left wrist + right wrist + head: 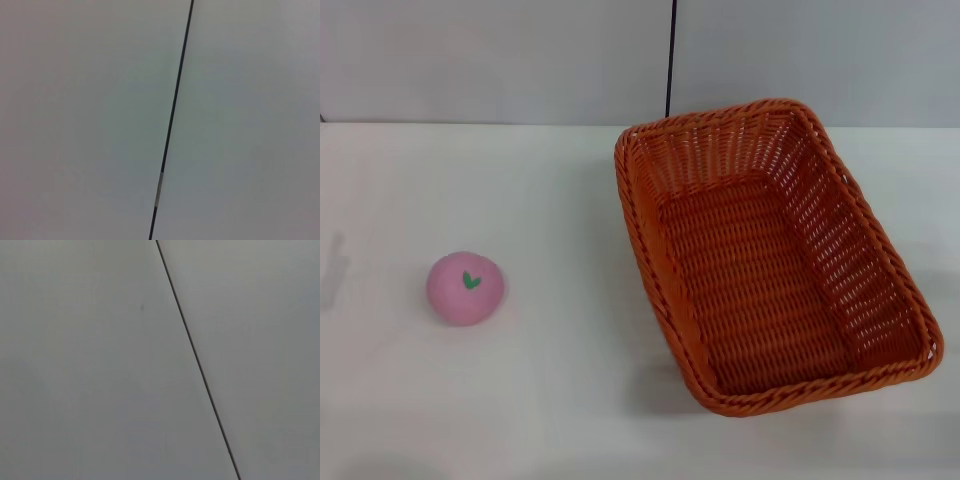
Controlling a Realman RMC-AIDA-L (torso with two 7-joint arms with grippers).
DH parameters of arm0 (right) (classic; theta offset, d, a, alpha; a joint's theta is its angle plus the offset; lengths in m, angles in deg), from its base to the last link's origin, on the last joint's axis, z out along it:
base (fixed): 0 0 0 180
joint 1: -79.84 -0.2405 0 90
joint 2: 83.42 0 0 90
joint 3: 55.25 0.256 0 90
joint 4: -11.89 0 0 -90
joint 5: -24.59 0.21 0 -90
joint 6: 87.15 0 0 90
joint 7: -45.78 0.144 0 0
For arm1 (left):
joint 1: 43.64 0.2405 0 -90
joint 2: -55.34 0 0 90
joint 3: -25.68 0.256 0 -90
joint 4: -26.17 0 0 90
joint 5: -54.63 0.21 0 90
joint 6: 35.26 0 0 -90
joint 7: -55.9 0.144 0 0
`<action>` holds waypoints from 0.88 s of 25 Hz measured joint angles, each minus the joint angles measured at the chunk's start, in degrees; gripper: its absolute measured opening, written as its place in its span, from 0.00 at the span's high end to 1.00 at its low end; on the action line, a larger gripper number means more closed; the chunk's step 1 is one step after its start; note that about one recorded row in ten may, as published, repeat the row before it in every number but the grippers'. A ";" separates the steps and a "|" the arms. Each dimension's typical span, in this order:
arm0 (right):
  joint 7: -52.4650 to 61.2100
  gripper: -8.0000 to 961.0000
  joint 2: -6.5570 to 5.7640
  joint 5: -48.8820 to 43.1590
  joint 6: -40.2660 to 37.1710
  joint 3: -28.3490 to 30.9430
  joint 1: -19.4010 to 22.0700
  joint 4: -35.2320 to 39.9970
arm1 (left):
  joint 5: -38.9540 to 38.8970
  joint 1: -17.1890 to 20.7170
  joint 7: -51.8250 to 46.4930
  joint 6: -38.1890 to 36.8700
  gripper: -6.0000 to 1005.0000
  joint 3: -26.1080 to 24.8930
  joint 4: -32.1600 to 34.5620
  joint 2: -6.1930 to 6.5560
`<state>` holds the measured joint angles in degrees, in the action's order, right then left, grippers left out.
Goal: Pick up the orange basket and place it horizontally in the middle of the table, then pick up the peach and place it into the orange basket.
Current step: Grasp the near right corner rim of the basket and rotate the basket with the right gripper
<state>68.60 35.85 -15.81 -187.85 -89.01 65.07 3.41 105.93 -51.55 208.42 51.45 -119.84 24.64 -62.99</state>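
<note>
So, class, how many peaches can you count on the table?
1. The peach sits on the table toward the robot's left, apart from the orange basket, which is empty. None seem hidden.

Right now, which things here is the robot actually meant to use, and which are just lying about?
For the job:
- orange basket, lying lengthwise front to back, right of centre
- peach, on the left, outside the basket
- table, white

Just there:
- dark wall seam behind the table
- nothing else is lying about
</note>
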 joint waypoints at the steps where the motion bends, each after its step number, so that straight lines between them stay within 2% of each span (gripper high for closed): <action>1: 0.01 0.29 0.00 -0.13 0.05 0.00 -0.07 0.00 | -0.03 0.00 0.00 0.03 0.20 -0.06 0.02 -0.02; 11: 0.19 0.29 -0.17 -1.68 0.22 0.00 0.06 0.48 | -0.04 -0.27 -0.03 -0.15 0.20 -0.06 -0.41 -0.09; 15: 2.75 0.29 -0.55 -6.15 -0.20 0.00 0.89 3.18 | -0.05 -0.31 -0.03 -0.43 0.20 -0.19 -0.37 -0.05; 16: 4.81 0.29 -0.67 -8.90 -0.27 0.01 1.53 5.37 | -0.07 -0.38 -0.03 -0.46 0.20 -0.25 -0.40 -0.04; 17: 11.38 0.29 -0.76 -15.36 -0.18 -0.01 3.26 12.02 | -0.07 -0.71 -0.03 -0.48 0.20 -0.34 -0.45 -0.03; 20: 26.21 0.29 -0.79 -23.40 1.61 0.00 5.59 24.54 | -0.06 -1.17 -0.03 -0.49 0.20 -0.36 -0.50 -0.02; 21: 26.21 0.29 -0.79 -23.40 1.61 0.00 5.59 24.54 | -0.06 -1.17 -0.03 -0.49 0.20 -0.36 -0.50 -0.02; 22: 36.68 0.29 -0.77 -29.35 3.04 0.43 6.36 32.82 | -0.06 -1.39 -0.03 -0.53 0.20 -0.38 -0.50 -0.06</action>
<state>105.29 35.07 -45.15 -184.81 -88.58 71.43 36.23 105.87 -52.94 208.39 50.93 -120.22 24.15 -63.05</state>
